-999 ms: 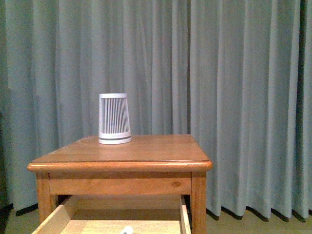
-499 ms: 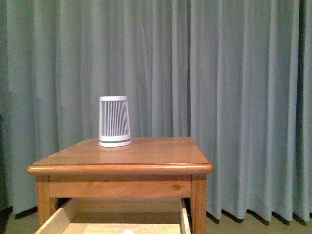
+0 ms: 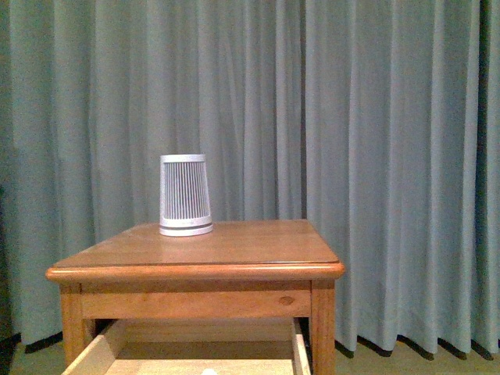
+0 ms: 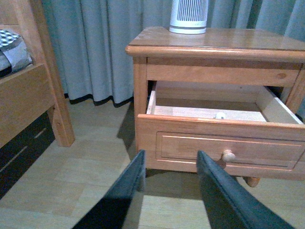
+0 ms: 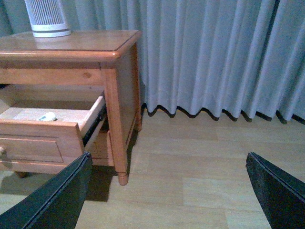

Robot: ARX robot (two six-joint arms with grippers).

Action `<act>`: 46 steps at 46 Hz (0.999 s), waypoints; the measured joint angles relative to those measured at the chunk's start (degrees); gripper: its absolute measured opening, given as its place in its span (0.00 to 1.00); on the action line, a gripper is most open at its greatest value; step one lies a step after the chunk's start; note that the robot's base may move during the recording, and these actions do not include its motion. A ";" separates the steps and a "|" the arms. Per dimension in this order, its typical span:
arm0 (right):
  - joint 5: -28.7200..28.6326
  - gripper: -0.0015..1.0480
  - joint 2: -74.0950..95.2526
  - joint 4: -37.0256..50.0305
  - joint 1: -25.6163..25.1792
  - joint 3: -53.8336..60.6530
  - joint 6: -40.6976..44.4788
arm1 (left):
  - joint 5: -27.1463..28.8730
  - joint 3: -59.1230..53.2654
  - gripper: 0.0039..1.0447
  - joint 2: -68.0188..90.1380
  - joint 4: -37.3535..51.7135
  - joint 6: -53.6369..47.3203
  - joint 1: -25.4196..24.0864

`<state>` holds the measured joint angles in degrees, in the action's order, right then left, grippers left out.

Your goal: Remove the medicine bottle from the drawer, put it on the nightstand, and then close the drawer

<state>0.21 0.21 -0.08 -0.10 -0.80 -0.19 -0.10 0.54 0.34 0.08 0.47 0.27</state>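
- Before the grey-blue pleated curtain [image 3: 391, 156], we find the honey-brown wooden nightstand [image 3: 195, 254], its top partly bare.
- Its upper drawer [image 4: 214, 143] stands pulled out, giving access.
- Our left gripper [image 4: 170, 153] and right gripper [image 5: 168, 156] hang spread and empty.
- The tiny white medicine bottle [image 4: 220, 115] lies inside the drawer.

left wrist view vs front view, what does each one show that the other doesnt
Only the left wrist view: the drawer front with its knob, the medicine bottle plainly inside (the front view gives barely a sliver), the bed frame post, the floor, the open left gripper. Only the front view: the ribbed canister whole, top included. Both: the nightstand, the open drawer's inside, the curtain.
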 joint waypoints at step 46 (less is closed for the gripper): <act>12.90 0.93 28.20 22.75 4.83 -5.09 -4.13 | 0.24 0.00 0.94 -0.09 -0.11 -0.22 -0.02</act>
<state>13.10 28.40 22.68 4.73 -5.89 -4.32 0.14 0.54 0.25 -0.03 0.25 0.25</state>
